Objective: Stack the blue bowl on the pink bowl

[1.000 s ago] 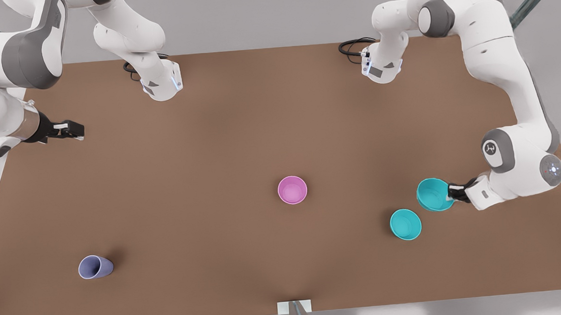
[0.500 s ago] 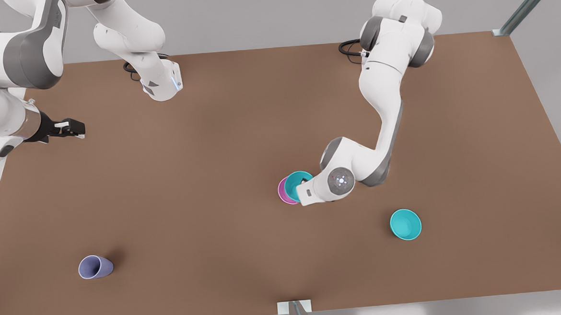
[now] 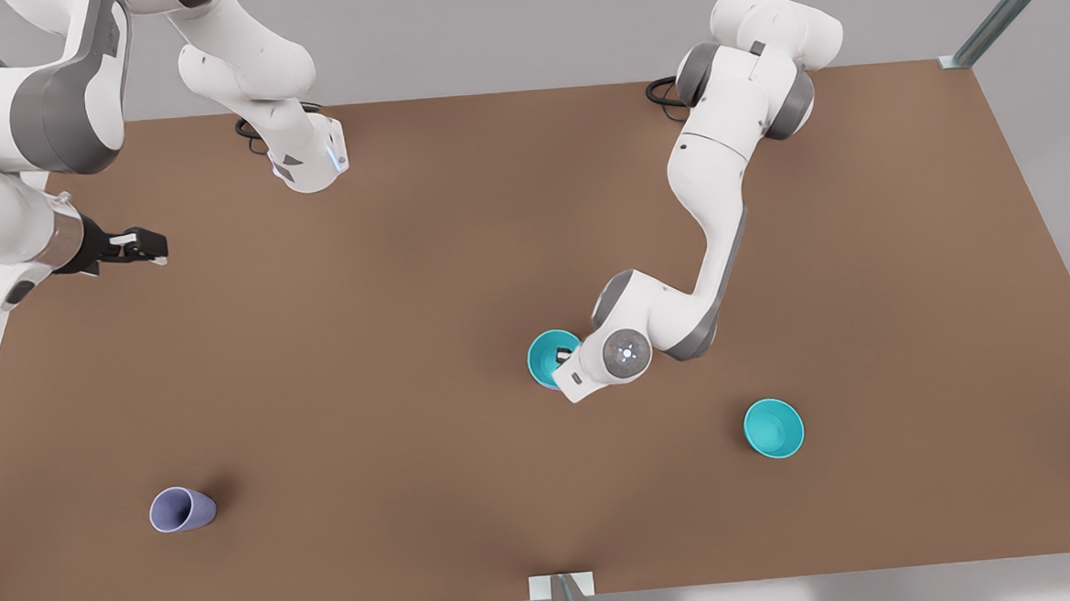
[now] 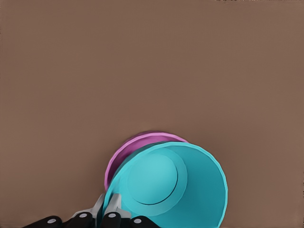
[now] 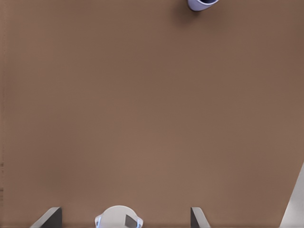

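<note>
The left gripper [image 3: 564,361] carries the blue bowl [image 3: 552,356] across from the front view's right and now holds it right over the pink bowl [image 4: 137,148], hiding almost all of it. The right gripper [image 3: 149,246] drifts slightly toward the table's middle.

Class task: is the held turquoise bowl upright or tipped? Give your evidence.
Upright: the blue bowl shows its open inside, gripped at the rim by the left end effector, above the pink bowl.
</note>
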You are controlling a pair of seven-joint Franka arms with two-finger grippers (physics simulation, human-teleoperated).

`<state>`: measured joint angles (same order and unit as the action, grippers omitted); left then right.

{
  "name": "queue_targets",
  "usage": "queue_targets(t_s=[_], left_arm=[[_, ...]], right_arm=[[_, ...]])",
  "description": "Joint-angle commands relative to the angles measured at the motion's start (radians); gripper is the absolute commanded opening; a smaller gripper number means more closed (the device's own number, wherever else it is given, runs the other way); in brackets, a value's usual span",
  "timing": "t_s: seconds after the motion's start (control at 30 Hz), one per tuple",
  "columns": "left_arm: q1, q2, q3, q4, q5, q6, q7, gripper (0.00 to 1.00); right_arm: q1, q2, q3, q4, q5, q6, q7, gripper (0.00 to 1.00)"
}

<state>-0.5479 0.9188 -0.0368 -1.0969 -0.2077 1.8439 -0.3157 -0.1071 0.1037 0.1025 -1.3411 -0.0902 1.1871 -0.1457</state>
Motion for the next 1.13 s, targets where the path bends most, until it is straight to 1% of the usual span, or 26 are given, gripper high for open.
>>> queue_targets(t_s=[0.0, 0.03, 0.13, 0.17, 0.2, 0.23, 0.27, 0.3, 0.33, 0.4, 0.43, 0.47, 0.67, 0.8, 0.83, 0.87, 0.9, 0.93, 0.97, 1.0, 1.03, 1.1], left_arm=[[-0.001, 0.0, 0.0, 0.0, -0.007, 0.001, -0.236, 0.21], [0.0, -0.001, 0.0, -0.001, -0.004, 0.0, -0.214, 1.0], [0.014, -0.011, 0.0, -0.001, 0.004, -0.032, -0.209, 1.0], [0.032, -0.032, 0.0, -0.001, 0.013, -0.077, -0.195, 1.0], [0.063, -0.081, 0.0, -0.001, 0.04, -0.149, -0.181, 1.0], [0.127, -0.176, 0.005, 0.009, 0.094, -0.311, -0.158, 1.0], [0.169, -0.264, 0.008, 0.011, 0.146, -0.362, -0.131, 1.0], [0.236, -0.339, 0.006, 0.009, 0.154, -0.44, -0.013, 1.0], [0.304, -0.412, 0.006, 0.009, 0.217, -0.528, 0.168, 1.0], [0.382, -0.491, 0.006, 0.011, 0.28, -0.649, 0.34, 1.0], [0.427, -0.573, 0.0, -0.04, 0.283, -0.592, 0.38, 1.0], [0.427, -0.702, 0.0, -0.172, 0.266, -0.548, 0.38, 1.0], [0.424, -0.69, 0.014, -0.166, 0.251, -0.598, 0.377, 1.0], [0.431, -0.653, 0.014, -0.152, 0.245, -0.704, 0.374, 1.0], [0.424, -0.623, 0.011, -0.15, 0.245, -0.775, 0.374, 1.0], [0.421, -0.623, 0.006, -0.149, 0.237, -0.781, 0.372, 1.0], [0.421, -0.623, 0.006, -0.144, 0.238, -0.775, 0.372, 1.0], [0.422, -0.623, 0.006, -0.129, 0.238, -0.755, 0.372, 1.0], [0.422, -0.623, 0.006, -0.118, 0.238, -0.747, 0.372, 1.0], [0.422, -0.623, 0.006, -0.101, 0.238, -0.746, 0.371, 1.0], [0.422, -0.623, 0.009, -0.1, 0.238, -0.746, 0.371, 1.0], [0.424, -0.623, 0.008, -0.095, 0.238, -0.746, 0.372, 1.0]], right_arm=[[0.0, -0.001, 0.0, 0.0, 0.004, -0.001, -0.011, 1.0], [0.0, -0.001, 0.0, 0.0, 0.004, -0.001, -0.011, 1.0], [-0.002, -0.006, 0.0, 0.0, 0.004, -0.004, -0.018, 1.0], [0.0, -0.007, 0.0, 0.0, 0.003, -0.004, -0.018, 1.0], [0.0, -0.007, 0.0, 0.0, 0.003, -0.004, -0.017, 1.0], [0.0, -0.01, -0.004, 0.0, 0.003, 0.0, -0.009, 1.0], [0.0, -0.016, -0.003, 0.0, 0.0, 0.003, -0.009, 1.0], [-0.002, -0.019, -0.003, 0.0, -0.002, 0.006, -0.009, 1.0], [-0.002, -0.019, -0.003, 0.0, -0.002, 0.006, -0.009, 1.0], [-0.002, -0.018, -0.004, -0.001, -0.002, 0.005, -0.011, 1.0], [-0.002, -0.016, -0.003, -0.003, -0.002, 0.005, -0.011, 1.0], [-0.002, -0.015, -0.003, -0.006, -0.002, 0.005, -0.011, 1.0], [-0.002, -0.018, -0.003, -0.018, -0.002, 0.006, -0.011, 1.0], [-0.002, -0.016, -0.003, -0.056, 0.003, 0.002, -0.008, 1.0], [-0.002, -0.016, -0.003, -0.092, 0.003, -0.012, -0.008, 1.0], [-0.002, -0.007, -0.003, -0.214, 0.004, -0.053, -0.005, 1.0], [-0.002, 0.017, -0.003, -0.328, 0.018, -0.046, -0.003, 1.0], [0.004, 0.059, -0.001, -0.377, 0.023, -0.04, -0.003, 1.0], [0.01, 0.027, -0.001, -0.383, 0.035, -0.021, -0.003, 1.0], [0.004, -0.024, -0.004, -0.307, 0.079, 0.009, -0.005, 1.0], [0.003, -0.016, -0.003, -0.168, 0.064, 0.014, -0.02, 1.0], [0.004, -0.027, 0.0, -0.148, 0.03, 0.012, -0.023, 1.0]])
